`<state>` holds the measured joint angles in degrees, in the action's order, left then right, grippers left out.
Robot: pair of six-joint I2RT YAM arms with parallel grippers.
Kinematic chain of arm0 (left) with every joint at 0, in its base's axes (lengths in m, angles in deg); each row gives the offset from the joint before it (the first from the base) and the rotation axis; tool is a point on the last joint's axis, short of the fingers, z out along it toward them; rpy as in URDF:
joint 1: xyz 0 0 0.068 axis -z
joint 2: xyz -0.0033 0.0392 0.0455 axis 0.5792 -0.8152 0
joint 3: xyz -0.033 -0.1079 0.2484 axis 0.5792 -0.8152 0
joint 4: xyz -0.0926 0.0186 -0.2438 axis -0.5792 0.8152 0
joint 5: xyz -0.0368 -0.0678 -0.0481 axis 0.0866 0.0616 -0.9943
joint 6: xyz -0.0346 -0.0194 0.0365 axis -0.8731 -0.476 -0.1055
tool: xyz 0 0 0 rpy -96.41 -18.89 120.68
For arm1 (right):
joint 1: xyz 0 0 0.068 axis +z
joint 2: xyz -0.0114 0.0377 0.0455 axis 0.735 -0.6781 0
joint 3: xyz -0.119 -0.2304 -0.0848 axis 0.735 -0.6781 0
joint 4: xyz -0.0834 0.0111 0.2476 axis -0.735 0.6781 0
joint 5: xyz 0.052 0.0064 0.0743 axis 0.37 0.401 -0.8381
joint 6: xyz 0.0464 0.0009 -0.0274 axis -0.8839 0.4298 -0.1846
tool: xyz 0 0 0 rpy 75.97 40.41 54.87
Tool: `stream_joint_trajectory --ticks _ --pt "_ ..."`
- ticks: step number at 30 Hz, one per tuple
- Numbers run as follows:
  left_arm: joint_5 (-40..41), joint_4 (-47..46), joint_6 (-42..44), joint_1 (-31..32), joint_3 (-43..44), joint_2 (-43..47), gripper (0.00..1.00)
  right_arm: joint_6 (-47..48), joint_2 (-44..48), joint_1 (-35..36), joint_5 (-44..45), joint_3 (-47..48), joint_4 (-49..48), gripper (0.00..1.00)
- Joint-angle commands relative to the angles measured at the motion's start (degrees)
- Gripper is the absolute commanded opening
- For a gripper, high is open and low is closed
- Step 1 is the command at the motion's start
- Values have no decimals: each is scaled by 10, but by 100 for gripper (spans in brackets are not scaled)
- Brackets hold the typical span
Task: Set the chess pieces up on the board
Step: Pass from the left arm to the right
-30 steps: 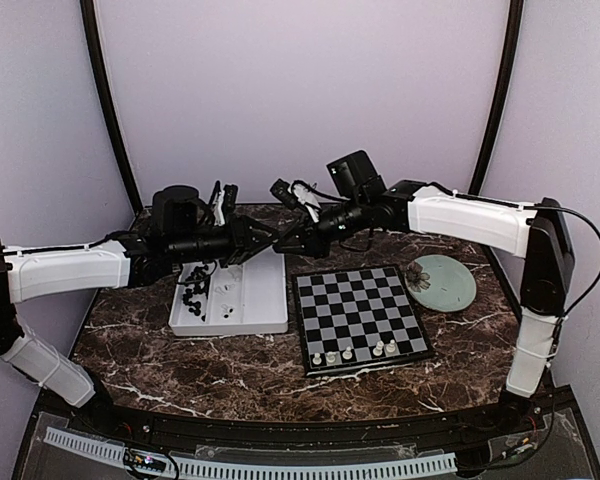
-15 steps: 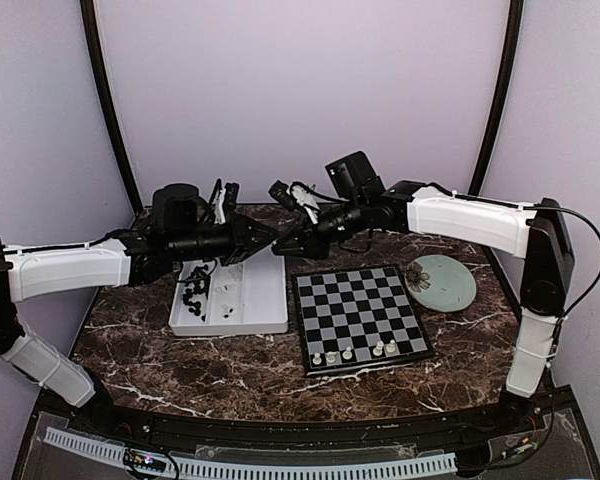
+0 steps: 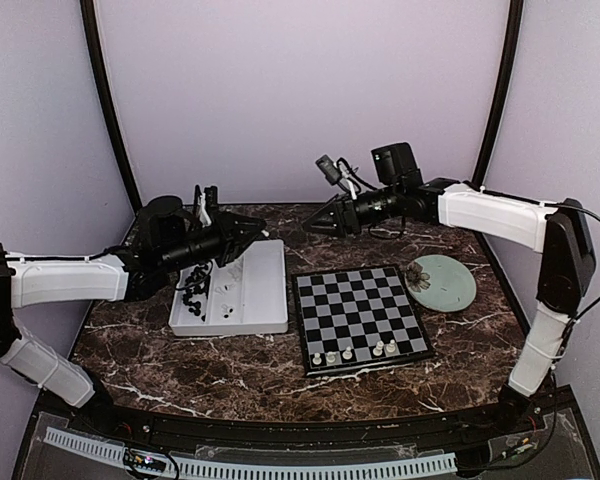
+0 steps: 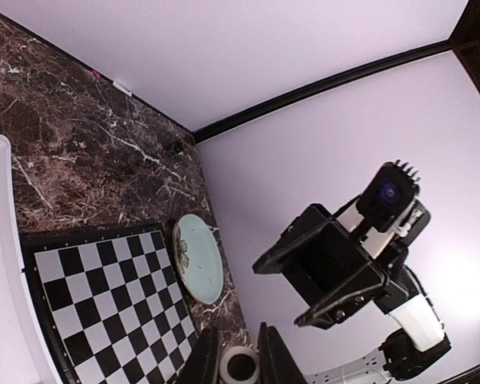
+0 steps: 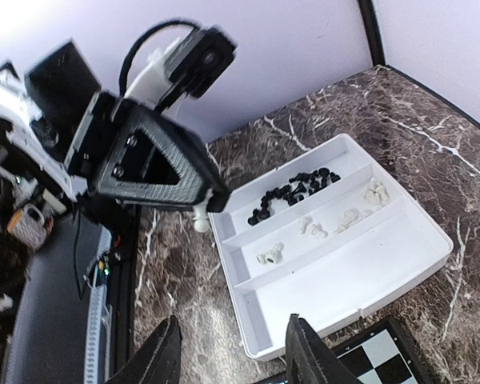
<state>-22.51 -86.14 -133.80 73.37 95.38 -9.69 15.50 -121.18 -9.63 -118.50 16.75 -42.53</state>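
The left gripper (image 4: 238,357) pinches one white chess piece (image 5: 200,218), the right gripper (image 5: 232,352) gapes wide, and five white pieces (image 3: 347,354) stand on the one board (image 3: 358,300) below both.

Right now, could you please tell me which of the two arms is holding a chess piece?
The left arm's fingers are shut on a white piece; the right arm's fingers stand apart with nothing between them.
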Motion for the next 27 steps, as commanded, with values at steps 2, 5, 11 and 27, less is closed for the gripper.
stream_joint_trajectory --ticks 2,5,11,27 --pt "28 -165 -102 -5 -31 6 13 -176 4 -21 -102 -33 -178 48" --pt "23 -190 -126 -5 -33 -8 13 -278 -12 -21 -129 -51 -283 48" --pt "22 -222 -139 -5 -36 -22 13 -436 -45 -14 -158 -59 -450 46" --pt "5 -251 -143 -5 -29 -44 13 -475 -83 12 -135 -31 -447 44"
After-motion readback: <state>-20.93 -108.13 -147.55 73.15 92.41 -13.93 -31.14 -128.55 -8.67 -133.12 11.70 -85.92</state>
